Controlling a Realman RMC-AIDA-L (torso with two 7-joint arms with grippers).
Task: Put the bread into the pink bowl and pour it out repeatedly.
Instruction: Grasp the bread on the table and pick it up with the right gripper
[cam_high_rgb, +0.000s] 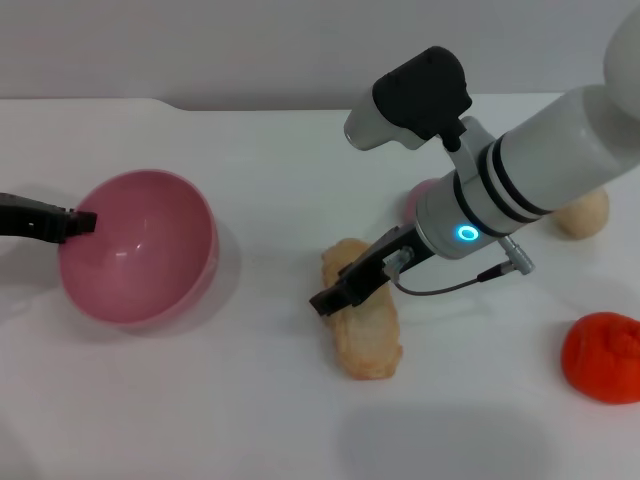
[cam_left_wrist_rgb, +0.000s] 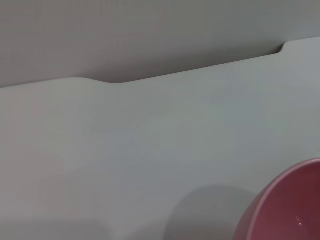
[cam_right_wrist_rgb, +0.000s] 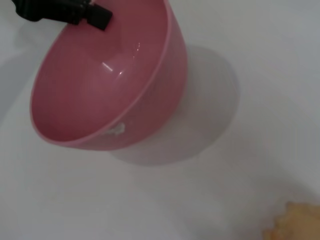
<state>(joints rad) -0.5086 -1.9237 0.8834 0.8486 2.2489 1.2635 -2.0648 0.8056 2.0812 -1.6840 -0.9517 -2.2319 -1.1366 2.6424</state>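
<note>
The pink bowl (cam_high_rgb: 140, 245) is at the left of the table, empty, with its opening facing up. My left gripper (cam_high_rgb: 78, 222) grips its rim on the left side. The right wrist view shows the bowl (cam_right_wrist_rgb: 105, 85) with the left gripper (cam_right_wrist_rgb: 97, 16) on its rim, and the left wrist view shows an edge of the bowl (cam_left_wrist_rgb: 292, 207). The bread (cam_high_rgb: 365, 335) lies on the table in the middle, plain tan side up. My right gripper (cam_high_rgb: 335, 295) is low over the bread's left edge. A corner of the bread shows in the right wrist view (cam_right_wrist_rgb: 297, 222).
A small pink ball (cam_high_rgb: 418, 200) sits behind the right arm. A beige lump (cam_high_rgb: 583, 213) lies at the far right and a red-orange lump (cam_high_rgb: 602, 357) at the right front. The table's back edge (cam_high_rgb: 250, 105) meets a grey wall.
</note>
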